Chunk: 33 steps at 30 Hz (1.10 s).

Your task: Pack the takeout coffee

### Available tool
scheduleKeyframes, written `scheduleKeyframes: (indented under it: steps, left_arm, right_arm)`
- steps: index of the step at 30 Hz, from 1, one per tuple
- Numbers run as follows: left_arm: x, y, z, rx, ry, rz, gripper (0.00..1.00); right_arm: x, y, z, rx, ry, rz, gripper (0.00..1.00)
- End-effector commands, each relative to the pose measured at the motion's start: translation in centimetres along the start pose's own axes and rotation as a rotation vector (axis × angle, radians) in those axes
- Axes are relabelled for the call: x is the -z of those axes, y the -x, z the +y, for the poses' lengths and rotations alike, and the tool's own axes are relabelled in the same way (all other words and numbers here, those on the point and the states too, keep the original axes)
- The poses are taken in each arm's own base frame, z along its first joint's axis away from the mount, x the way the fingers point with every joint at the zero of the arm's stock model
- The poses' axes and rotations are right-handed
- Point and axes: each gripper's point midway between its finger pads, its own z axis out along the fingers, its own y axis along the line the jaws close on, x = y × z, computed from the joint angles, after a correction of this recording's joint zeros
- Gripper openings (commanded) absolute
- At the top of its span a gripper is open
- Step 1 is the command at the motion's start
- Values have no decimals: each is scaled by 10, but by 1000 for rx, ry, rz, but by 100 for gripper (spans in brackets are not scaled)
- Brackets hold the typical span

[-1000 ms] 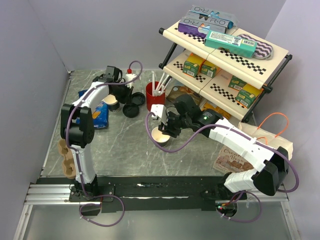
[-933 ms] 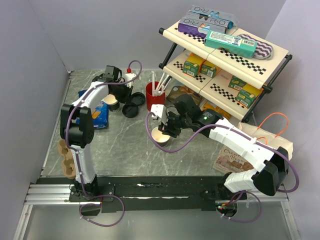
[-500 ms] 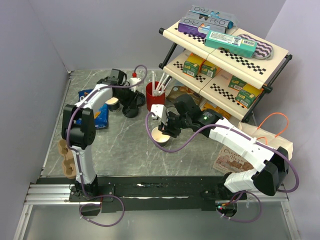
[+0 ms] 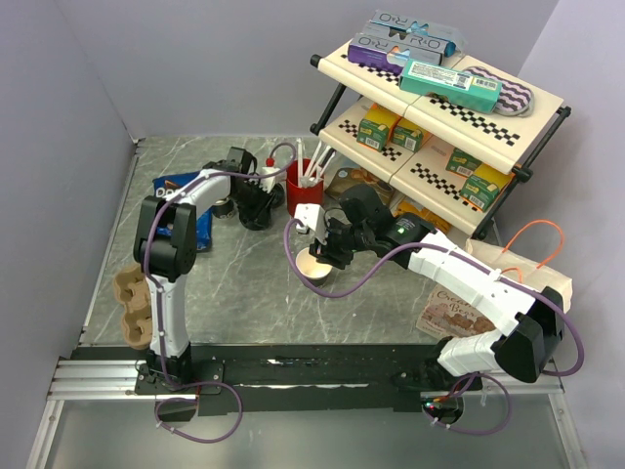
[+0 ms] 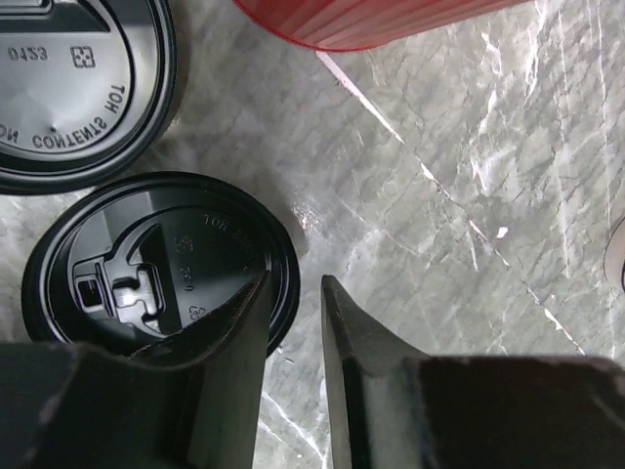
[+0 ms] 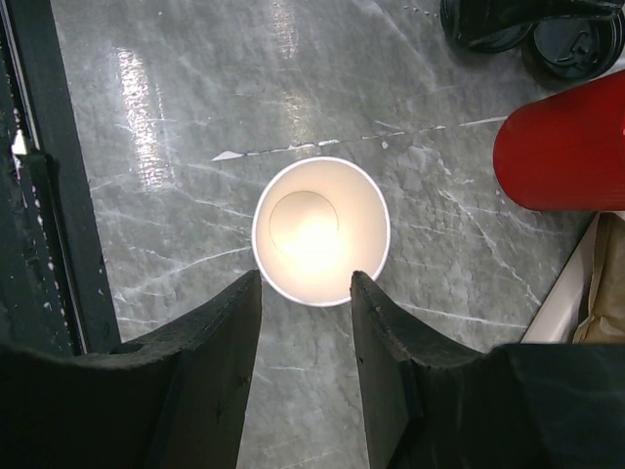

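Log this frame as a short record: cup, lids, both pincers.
cup: paper cup upright on the table, uncovered, empty
lids: black lid and second lid, flat, near the red cup
left pincer: narrow gap, at the black lid's rim; grip unclear
right pincer: open, above the paper cup

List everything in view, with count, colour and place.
paper cups: two, cream-white inside, lidless, one centre, one by the blue bag
red cup: one, red, rear centre, holding white straws
lids: two, black, flat, beside red cup
shelf rack: one, cream, rear right, stocked with boxes
cup carrier: one, brown, left edge
blue bag: one, blue, left rear
printed packet: one, tan, right side
left gripper: black, open over a lid's rim
right gripper: black, open above paper cup
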Motion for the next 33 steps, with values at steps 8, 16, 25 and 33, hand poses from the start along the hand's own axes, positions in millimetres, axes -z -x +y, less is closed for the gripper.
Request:
scheduleKeyframes:
  steps: [8, 16, 25, 33]
  left_arm:
    - [-1, 16, 5, -35, 1, -19, 23]
    - [8, 31, 1, -28, -16, -72, 29]
    - [49, 103, 22, 10, 80, -247, 33]
    - [35, 112, 89, 207, 351, -264, 47]
  right_arm:
    - [0, 9, -5, 3, -9, -40, 49]
    - [0, 8, -6, 1, -14, -38, 49]
    - [0, 8, -6, -2, -11, -36, 49]
    - [1, 9, -7, -7, -10, -33, 49]
